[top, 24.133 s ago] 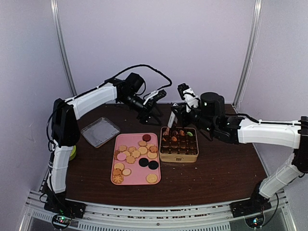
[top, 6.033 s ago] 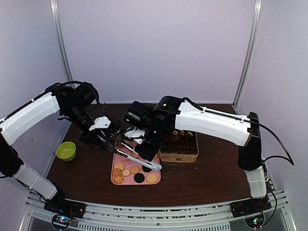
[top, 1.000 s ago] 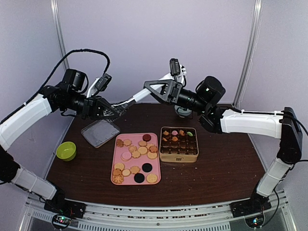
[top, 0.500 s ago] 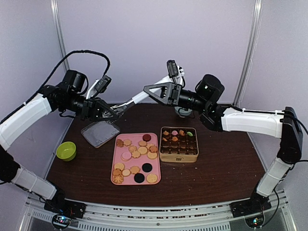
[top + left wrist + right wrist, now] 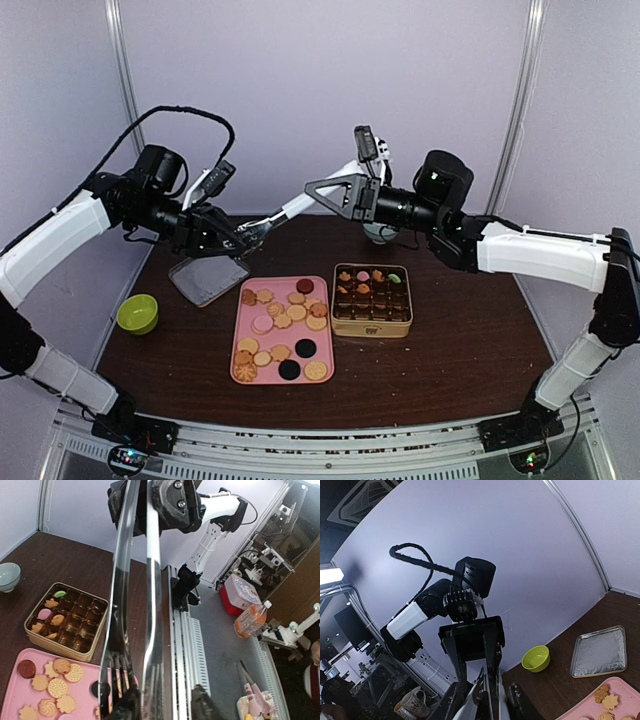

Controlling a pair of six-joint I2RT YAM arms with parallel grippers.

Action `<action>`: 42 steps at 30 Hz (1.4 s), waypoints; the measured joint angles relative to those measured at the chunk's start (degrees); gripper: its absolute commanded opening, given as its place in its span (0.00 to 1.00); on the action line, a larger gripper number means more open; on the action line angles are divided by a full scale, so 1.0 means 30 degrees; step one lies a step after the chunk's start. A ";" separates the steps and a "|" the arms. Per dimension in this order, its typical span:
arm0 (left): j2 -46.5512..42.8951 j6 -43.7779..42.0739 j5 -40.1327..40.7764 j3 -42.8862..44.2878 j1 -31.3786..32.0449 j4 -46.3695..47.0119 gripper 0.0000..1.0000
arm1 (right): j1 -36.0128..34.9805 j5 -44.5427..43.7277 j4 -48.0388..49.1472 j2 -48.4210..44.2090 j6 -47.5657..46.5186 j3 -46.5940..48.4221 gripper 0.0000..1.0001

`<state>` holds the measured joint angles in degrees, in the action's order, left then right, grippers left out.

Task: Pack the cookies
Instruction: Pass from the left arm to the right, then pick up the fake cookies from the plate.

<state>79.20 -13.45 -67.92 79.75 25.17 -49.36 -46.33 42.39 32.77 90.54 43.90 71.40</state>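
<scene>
Metal tongs hang in the air between both arms, above the back of the table. My right gripper is shut on their far end, and in the right wrist view the tongs sit between its fingers. My left gripper is at the slotted tip end. In the left wrist view it stands open: the tongs lie against one finger and clear of the other. Several cookies lie on the pink tray. A few more fill cells of the gold tin.
A green bowl sits at the left edge. A shallow metal tray lies behind the pink one, under the left gripper. A pale bowl stands at the back behind the tin. The tin's front rows hold empty cells.
The left jaws have opened off the tongs while the right jaws have narrowed on them. The tongs and right gripper have shifted slightly right.
</scene>
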 measured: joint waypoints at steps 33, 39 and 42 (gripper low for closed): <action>-0.3497 -0.3694 1.7566 -0.2769 -0.5574 -0.1370 0.98 | -0.5858 -1.2560 -1.1766 0.5377 -1.0178 0.5559 0.30; -0.3104 -0.3512 1.7493 -0.3162 -0.5770 -0.1158 0.98 | -0.5850 -1.4083 -1.2364 0.6339 -1.0885 0.6550 0.31; -0.3111 -0.3402 1.7456 -0.3271 -0.5858 -0.1013 0.98 | -0.5850 -1.4367 -1.2604 0.6681 -1.1103 0.6863 0.31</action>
<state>69.87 -23.66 -15.55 69.93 7.60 -52.40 -63.88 -0.71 -5.04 110.59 10.59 91.98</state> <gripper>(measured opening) 0.978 0.313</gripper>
